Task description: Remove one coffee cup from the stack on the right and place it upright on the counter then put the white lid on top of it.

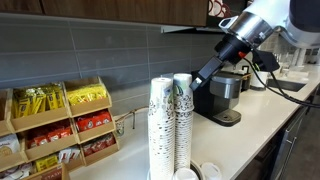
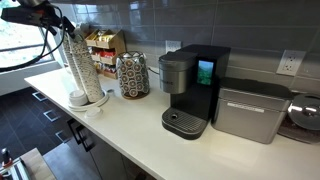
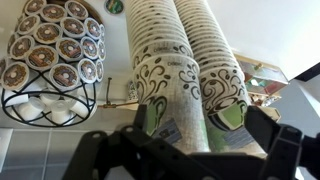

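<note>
Kitchen scene: the Franka arm's gripper [image 3: 205,128] hangs by the top of two tall cup columns on a pale tabletop [image 2: 130,125], jaws spread wide and holding nothing. From the wrist view, the stack [image 3: 226,60] bearing the green mark [image 3: 232,118] sits straight ahead, between the jaws. Its top coffee cup [image 3: 226,98] is nearest them and nested on the rest. Whether either jaw touches it cannot be told. The twin column [image 3: 162,50] stands just beside it, in front of one jaw. Farther off to the side of the jaws stands a wire carousel of coffee pods [image 3: 50,55]. A white lid [image 1: 210,171] lies on the tabletop at the foot of the columns, well below the jaws. Beyond the jaws, in an exterior view, a black coffee machine [image 2: 190,90], a silver appliance [image 2: 250,110] and a snack rack [image 2: 105,50] line the tiled wall.
</note>
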`<move>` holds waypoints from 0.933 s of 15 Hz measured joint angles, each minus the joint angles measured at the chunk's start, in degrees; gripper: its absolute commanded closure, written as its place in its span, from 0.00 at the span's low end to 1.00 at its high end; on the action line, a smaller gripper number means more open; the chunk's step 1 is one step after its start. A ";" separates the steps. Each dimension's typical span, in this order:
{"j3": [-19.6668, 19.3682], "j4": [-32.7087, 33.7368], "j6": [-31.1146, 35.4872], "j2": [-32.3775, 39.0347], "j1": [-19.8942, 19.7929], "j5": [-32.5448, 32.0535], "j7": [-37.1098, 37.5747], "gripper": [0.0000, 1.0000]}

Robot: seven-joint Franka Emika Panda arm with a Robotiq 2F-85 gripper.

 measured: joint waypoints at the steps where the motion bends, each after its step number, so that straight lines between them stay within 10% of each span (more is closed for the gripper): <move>1: -0.02 -0.45 1.33 0.07 0.24 0.00 -0.03 0.00; 14: -2.84 -5.12 19.10 2.51 3.84 0.61 -0.05 0.00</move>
